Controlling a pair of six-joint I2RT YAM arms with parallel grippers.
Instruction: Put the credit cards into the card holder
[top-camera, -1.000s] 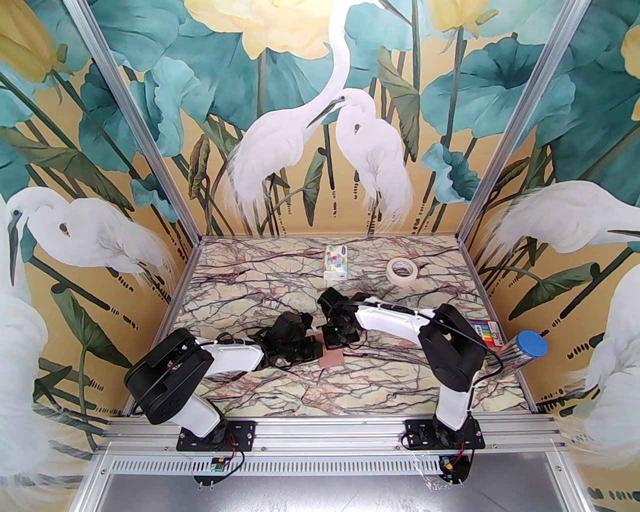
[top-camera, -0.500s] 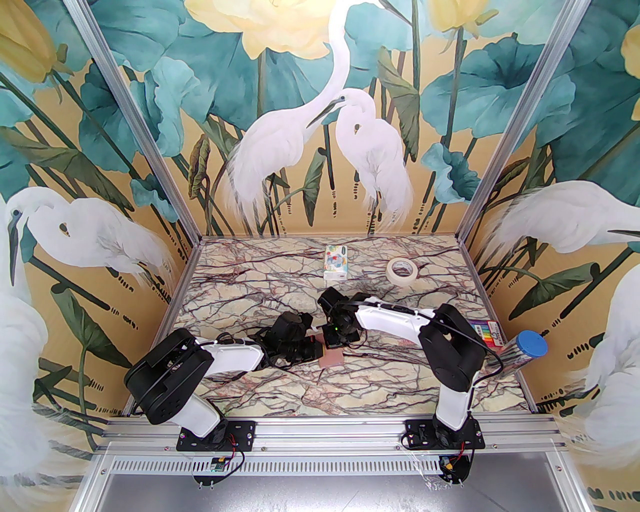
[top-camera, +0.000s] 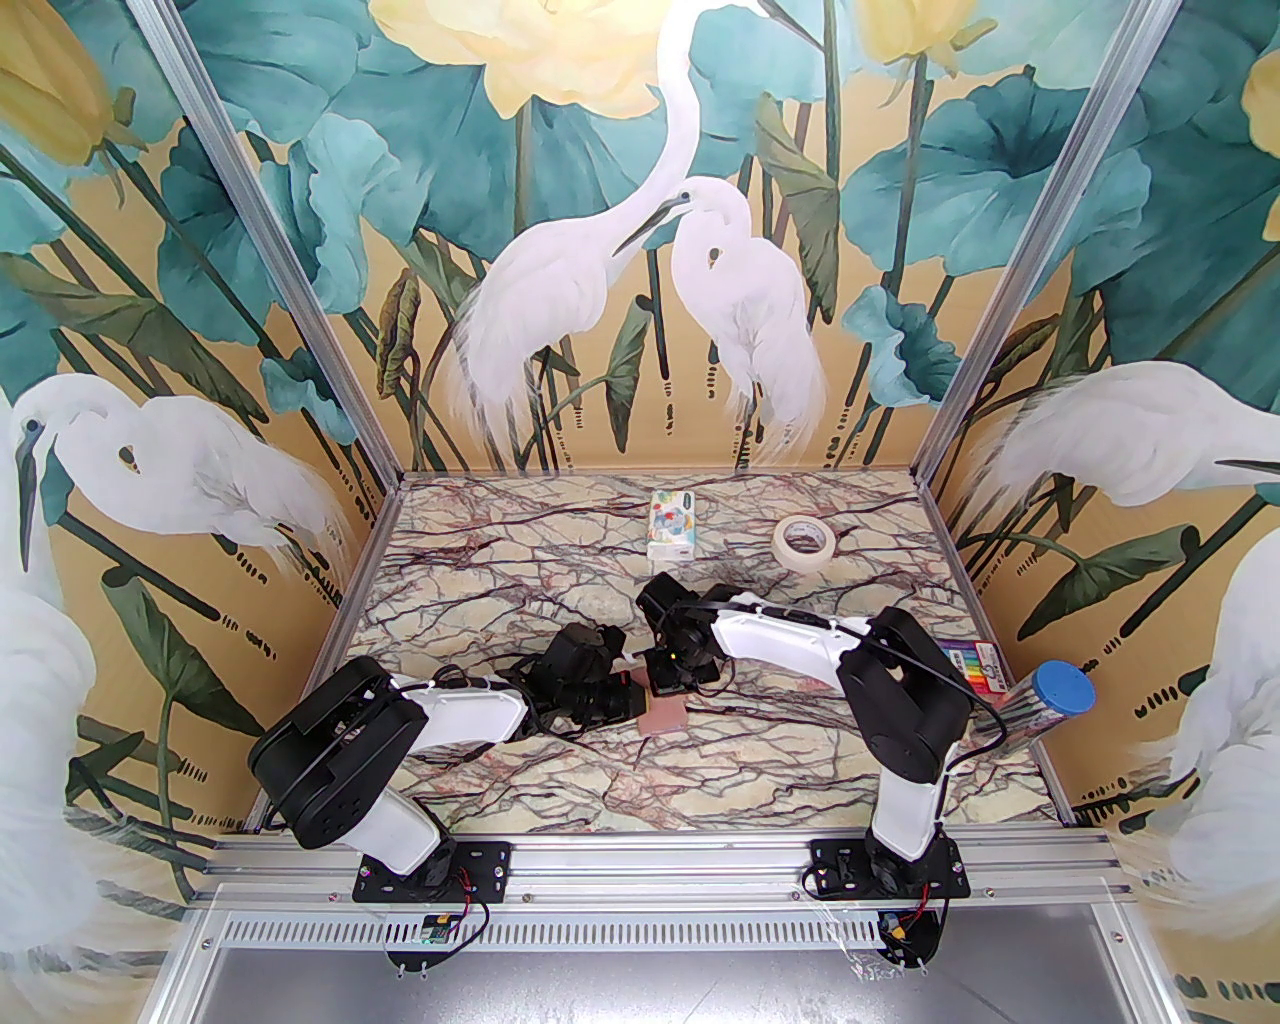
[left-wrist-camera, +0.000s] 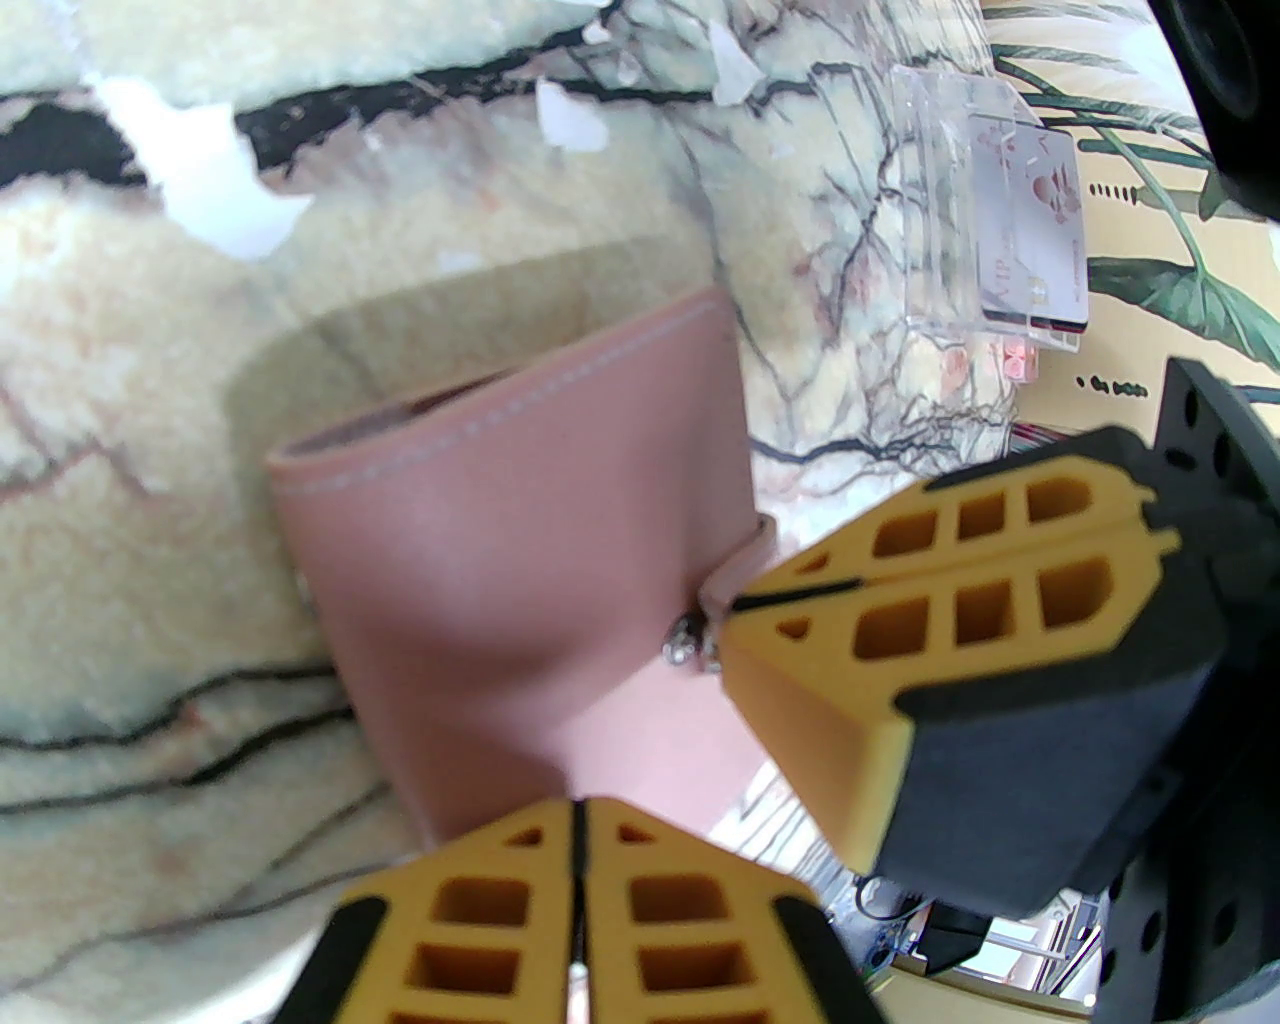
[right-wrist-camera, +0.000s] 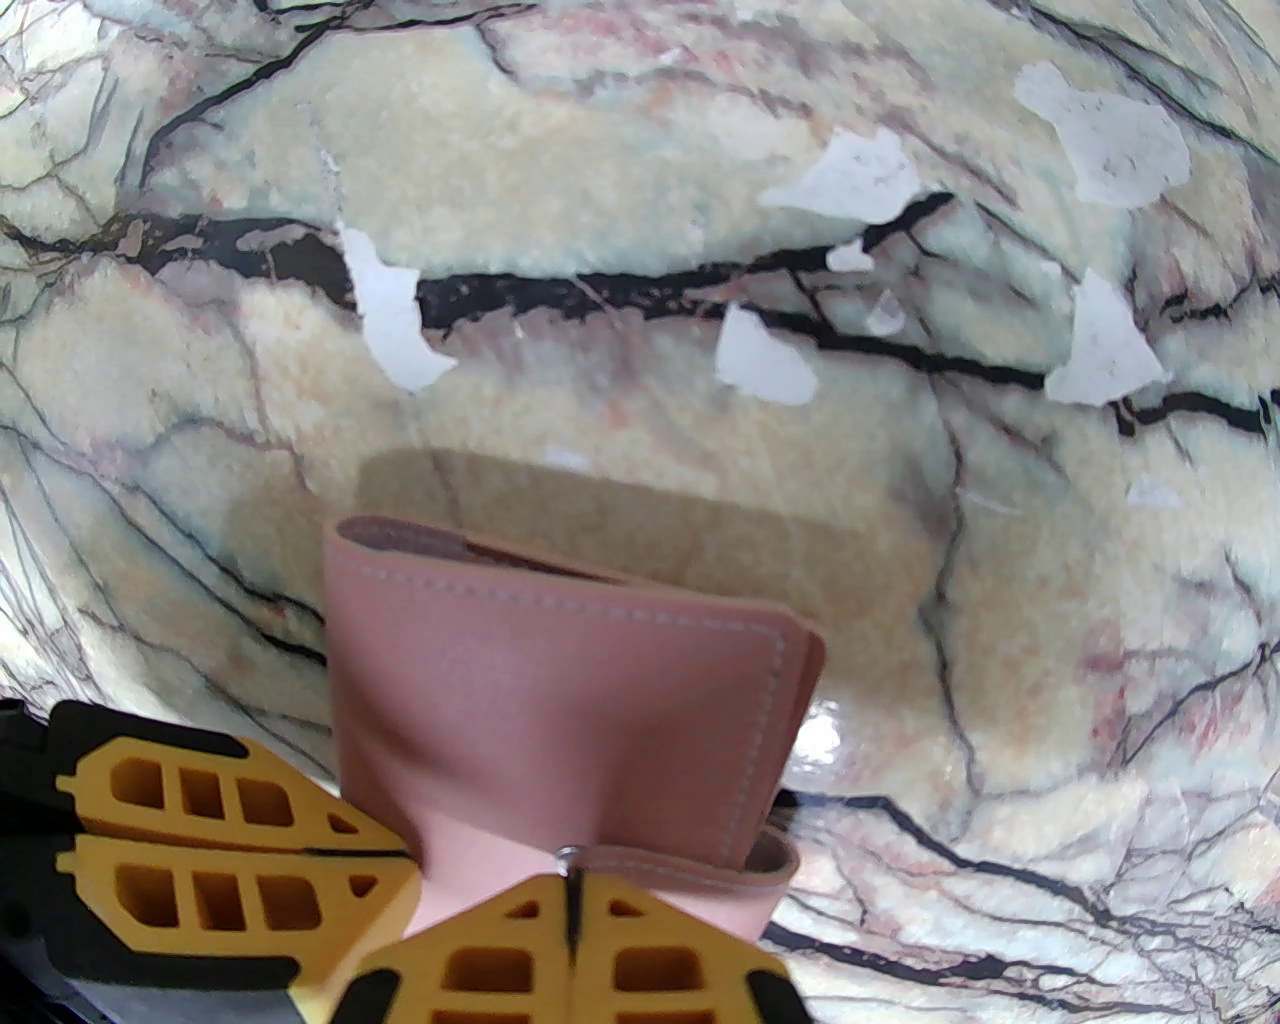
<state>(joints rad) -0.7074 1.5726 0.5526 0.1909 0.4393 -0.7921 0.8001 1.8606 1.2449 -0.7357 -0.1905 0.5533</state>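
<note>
The pink card holder (top-camera: 664, 716) hangs folded just above the marble table (top-camera: 520, 570) between both arms, casting a shadow. My left gripper (left-wrist-camera: 578, 812) is shut on the card holder's (left-wrist-camera: 520, 560) near edge. My right gripper (right-wrist-camera: 572, 897) is shut on its strap by the metal snap, at the lower edge of the card holder (right-wrist-camera: 560, 700). In the top view the left gripper (top-camera: 636, 700) and right gripper (top-camera: 662, 692) meet over it. The credit cards (left-wrist-camera: 1035, 240), pale with a dark stripe, stand in a clear plastic box off to the right.
A white patterned tissue pack (top-camera: 670, 522) and a tape roll (top-camera: 803, 543) lie at the back. A multicoloured striped pack (top-camera: 968, 665) and a blue-capped tube (top-camera: 1055, 695) sit at the right edge. White patches (right-wrist-camera: 385, 315) mark peeled spots in the table surface.
</note>
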